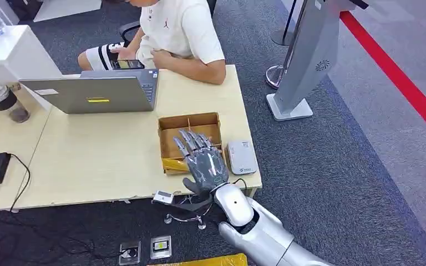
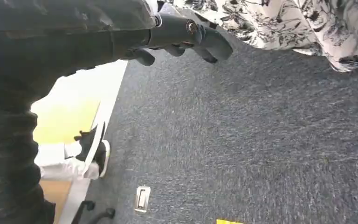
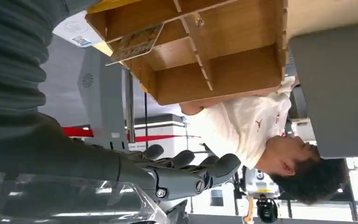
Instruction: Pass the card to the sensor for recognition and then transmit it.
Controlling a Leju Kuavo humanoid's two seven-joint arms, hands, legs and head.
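head view, right robot hand (image 1: 202, 160) released over cardboard box (image 1: 169, 123), sensor (image 1: 241, 157) label unreadable

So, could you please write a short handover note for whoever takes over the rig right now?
Right hand: open, fingers spread, hovering over the cardboard box on the table, holding nothing.
Left hand: hangs over the carpet, fingers extended, holding nothing.
Card: lies in a box compartment.
Sensor: white unit beside the box, on its right.
Done: nothing yet; card not picked up.
Left: grasp card, present to sensor, pass it on.
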